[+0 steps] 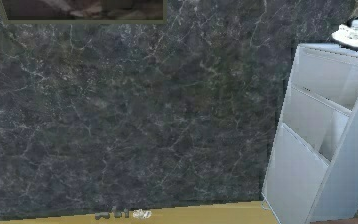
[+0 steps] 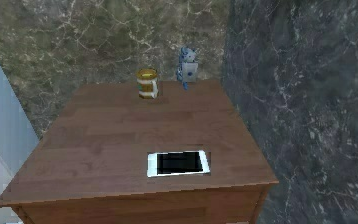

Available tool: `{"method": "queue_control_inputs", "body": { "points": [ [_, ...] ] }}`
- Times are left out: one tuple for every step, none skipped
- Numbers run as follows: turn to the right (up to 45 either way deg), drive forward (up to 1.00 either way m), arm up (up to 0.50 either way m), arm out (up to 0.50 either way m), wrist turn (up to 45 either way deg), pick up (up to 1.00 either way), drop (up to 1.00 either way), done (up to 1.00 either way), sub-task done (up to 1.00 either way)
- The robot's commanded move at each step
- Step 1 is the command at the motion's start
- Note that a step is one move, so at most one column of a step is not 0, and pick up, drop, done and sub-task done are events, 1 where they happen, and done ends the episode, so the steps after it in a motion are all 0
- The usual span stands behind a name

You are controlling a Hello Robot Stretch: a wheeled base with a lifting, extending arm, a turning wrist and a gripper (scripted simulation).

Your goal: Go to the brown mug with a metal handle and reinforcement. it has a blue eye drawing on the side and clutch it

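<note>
- The brown mug (image 2: 147, 83), judged as such from its small, squat, upright shape and its colour, is seen on the wooden table (image 2: 97, 150). It stands at the far edge, left of the middle. Neither the metal handle nor the blue eye drawing can be made out.
- Just to the right of it and a little farther back, a blue-grey object (image 2: 187, 68) is set upright, near the mug but apart from it.
- By the table's near edge, well apart from the mug, a flat slab with a dark screen and white rim (image 2: 178, 162) is laid.
- The coming move is judged to turn on one relation: the mug lies far out across the table top and somewhat left of the gripper's expected line of reach. A long extension and a small shift to the left would probably be called for, with the blue-grey object kept clear of.
- The state of the gripper cannot be told.
- Ahead, a dark marbled wall (image 1: 137, 120) is faced closely, with a white shelf unit (image 1: 322, 140) at the right.
</note>
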Motion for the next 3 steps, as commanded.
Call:
{"method": "queue_control_inputs", "body": {
  "points": [
    [0.0,0.00,0.50,0.00,0.0,0.00,0.00,0.00,0.00],
    [0.0,0.00,0.38,0.00,0.0,0.00,0.00,0.00,0.00],
    [0.0,0.00,0.00,0.50,0.0,0.00,0.00,0.00,0.00]
  ]
}}
